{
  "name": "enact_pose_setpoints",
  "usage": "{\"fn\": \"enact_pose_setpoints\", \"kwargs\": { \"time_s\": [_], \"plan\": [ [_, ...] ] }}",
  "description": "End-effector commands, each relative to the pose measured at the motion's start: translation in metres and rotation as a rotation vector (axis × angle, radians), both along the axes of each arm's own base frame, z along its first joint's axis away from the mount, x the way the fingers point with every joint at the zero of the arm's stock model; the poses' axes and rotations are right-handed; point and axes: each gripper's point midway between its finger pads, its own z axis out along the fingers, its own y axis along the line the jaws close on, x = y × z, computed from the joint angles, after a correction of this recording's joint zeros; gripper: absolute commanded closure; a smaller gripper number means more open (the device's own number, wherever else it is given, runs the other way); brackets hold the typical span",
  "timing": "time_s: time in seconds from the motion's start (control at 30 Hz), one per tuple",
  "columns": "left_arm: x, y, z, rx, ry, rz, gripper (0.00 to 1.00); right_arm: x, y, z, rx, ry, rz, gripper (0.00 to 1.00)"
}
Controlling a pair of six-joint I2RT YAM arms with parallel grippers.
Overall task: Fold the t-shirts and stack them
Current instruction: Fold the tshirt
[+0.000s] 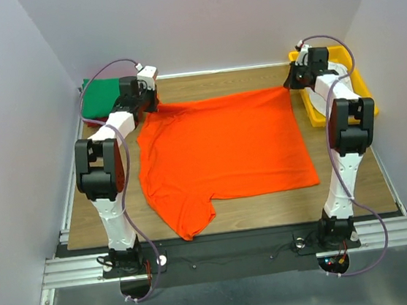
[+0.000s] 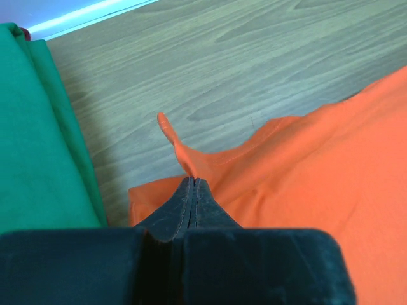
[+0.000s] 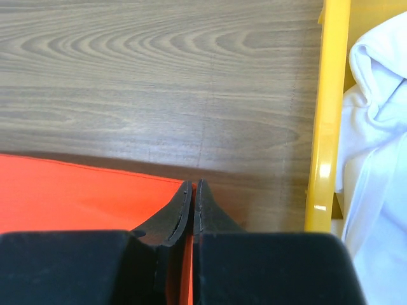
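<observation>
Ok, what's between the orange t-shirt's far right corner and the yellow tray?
Only a bare strip of wooden tabletop separates the orange t-shirt from the rim of the yellow tray, clearest in the right wrist view.

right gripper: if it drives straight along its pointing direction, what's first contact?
Probably the bare table. The right gripper, shut on the orange t-shirt corner, points past the cloth edge; the yellow tray rim runs alongside, off that line. Tilt unclear.

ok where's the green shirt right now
Top view: the green shirt lies at the far left corner, just left of the left claw pinching the orange shirt.
</observation>
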Motion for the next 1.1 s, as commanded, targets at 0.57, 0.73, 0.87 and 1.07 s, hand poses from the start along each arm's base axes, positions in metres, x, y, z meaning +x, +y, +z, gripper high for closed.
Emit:
{"fn": "enact_pose_setpoints", "kwargs": {
  "time_s": [0.57,0.73,0.87,1.07],
  "plan": [
    [-0.087,0.006,0.044,-0.019,-0.073,-0.013,1.00,-0.039,0.002,0.044,-0.046,-0.109,0.136,0.99],
    [-0.106,0.007,0.021,-0.006,-0.014,-0.012,1.00,-0.054,0.001,0.026,-0.062,-0.070,0.152,0.99],
    [-0.122,0.011,-0.001,0.018,0.034,-0.006,1.00,-0.065,0.001,0.015,-0.084,-0.047,0.167,1.00],
    [-0.141,0.017,-0.024,0.076,0.094,-0.016,1.00,-0.079,-0.005,-0.009,-0.113,0.007,0.159,0.99]
  ]
}}
